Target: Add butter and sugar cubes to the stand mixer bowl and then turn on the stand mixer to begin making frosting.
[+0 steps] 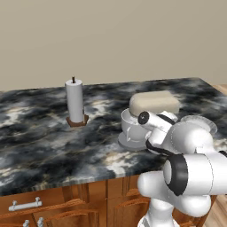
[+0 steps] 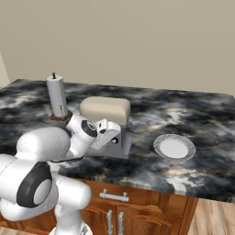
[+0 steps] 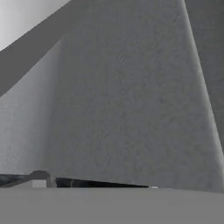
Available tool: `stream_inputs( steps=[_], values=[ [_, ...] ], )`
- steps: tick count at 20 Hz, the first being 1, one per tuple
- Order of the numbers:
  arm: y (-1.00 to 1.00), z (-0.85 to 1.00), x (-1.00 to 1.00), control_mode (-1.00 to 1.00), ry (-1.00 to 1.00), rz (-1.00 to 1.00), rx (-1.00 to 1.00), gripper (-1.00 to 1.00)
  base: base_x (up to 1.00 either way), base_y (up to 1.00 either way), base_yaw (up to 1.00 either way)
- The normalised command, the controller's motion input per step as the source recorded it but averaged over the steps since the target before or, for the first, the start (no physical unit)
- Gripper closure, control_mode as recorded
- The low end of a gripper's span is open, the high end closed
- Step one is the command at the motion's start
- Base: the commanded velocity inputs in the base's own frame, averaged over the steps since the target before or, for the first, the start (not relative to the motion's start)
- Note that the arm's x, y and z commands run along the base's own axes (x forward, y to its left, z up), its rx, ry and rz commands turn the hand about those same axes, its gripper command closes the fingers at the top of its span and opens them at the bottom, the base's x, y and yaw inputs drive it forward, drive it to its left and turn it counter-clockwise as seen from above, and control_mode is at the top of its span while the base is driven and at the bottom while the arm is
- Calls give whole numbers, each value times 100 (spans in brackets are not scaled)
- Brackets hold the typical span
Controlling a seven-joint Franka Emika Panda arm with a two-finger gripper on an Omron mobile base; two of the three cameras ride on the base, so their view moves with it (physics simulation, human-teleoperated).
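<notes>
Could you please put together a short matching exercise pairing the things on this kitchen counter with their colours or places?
Things:
1. paper-towel roll
2. stand mixer head
3. plate
4. stand mixer bowl

Descriptions:
A. rounded and cream-beige
B. flat and round, lying to the right of the mixer in the right base view
C. upright on a small brown base
D. light grey-white, sitting under the mixer head

Pairs: 1-C, 2-A, 3-B, 4-D
</notes>
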Motion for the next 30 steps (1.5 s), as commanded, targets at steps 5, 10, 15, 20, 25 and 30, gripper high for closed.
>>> stream_inputs(
  steps=[5, 10, 15, 20, 25, 30],
  values=[
    [-22, -29, 0, -100, 0, -2, -7, -100, 0, 0, 0],
    [-21, -20, 0, -100, 0, 0, -2, 100, 0, 0, 0],
    [-23, -3, 0, -100, 1, 0, 0, 100, 0, 0, 0],
    [-35, 0, 6, -100, 2, 0, 9, 100, 0, 0, 0],
    [-30, 0, 13, -100, 2, 2, 17, 100, 0, 0, 0],
    [-26, 0, 18, -100, 8, 3, 26, 100, 0, 0, 0]
  ],
)
